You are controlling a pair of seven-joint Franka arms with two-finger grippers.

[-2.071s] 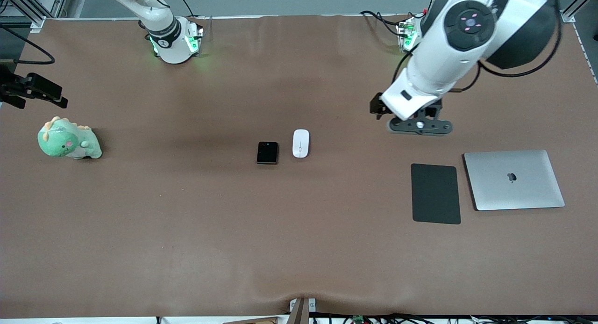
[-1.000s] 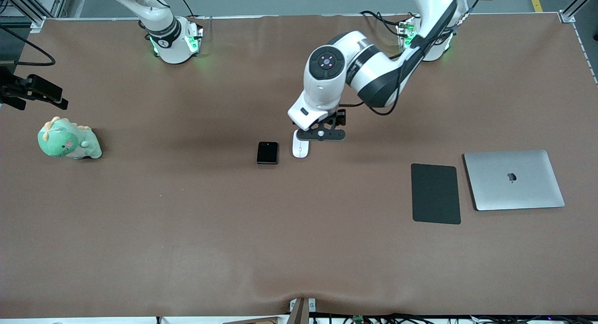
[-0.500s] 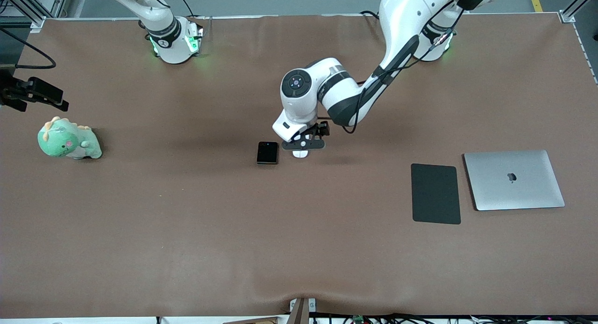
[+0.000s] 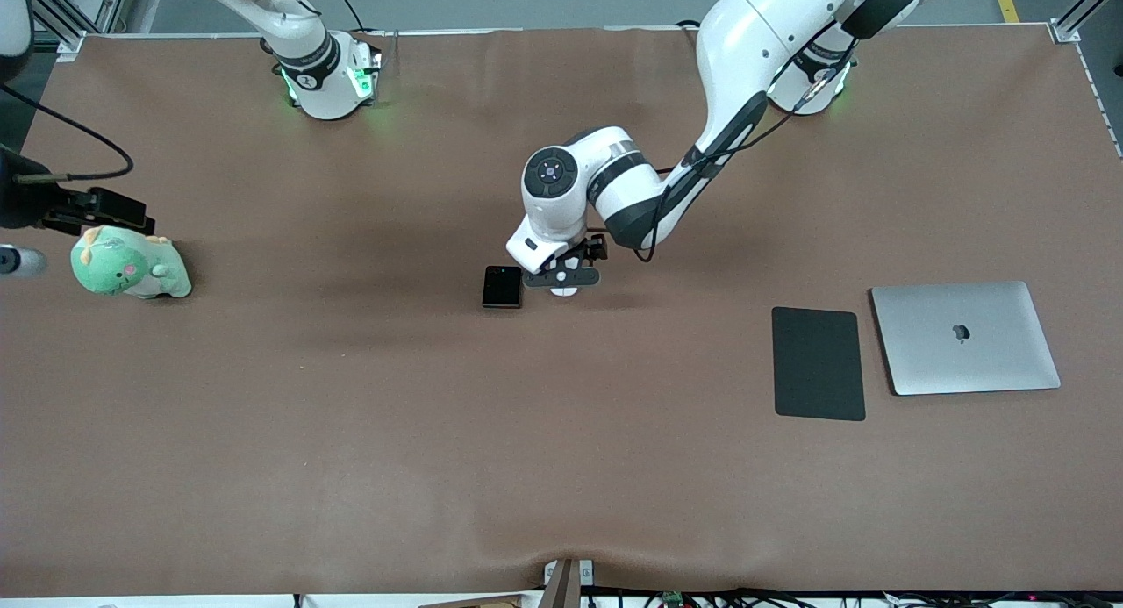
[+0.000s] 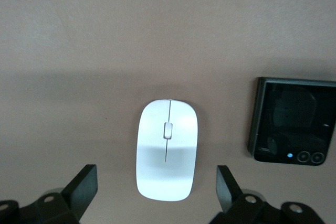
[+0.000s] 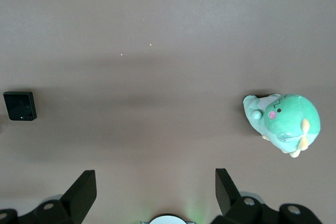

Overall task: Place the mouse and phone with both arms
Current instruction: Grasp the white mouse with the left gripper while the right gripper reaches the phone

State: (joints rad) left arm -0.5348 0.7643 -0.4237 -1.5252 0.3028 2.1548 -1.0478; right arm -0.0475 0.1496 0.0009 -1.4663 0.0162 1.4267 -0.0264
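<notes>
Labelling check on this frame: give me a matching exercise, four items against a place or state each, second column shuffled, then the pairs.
Column one:
1. mouse
2. phone
3. left end effector
4. right end effector

Column two:
A. open, near the plush dinosaur, at the right arm's end of the table
B. black, lying on the table beside the mouse
C. open, over the mouse
D. white, lying on the table between open fingers

Pairs: 1-D, 2-B, 3-C, 4-A

Brown table (image 4: 351, 415), mouse (image 5: 167, 157), phone (image 4: 502, 287), dark pad (image 4: 818, 363), laptop (image 4: 965, 337), green plush toy (image 4: 128, 267)
</notes>
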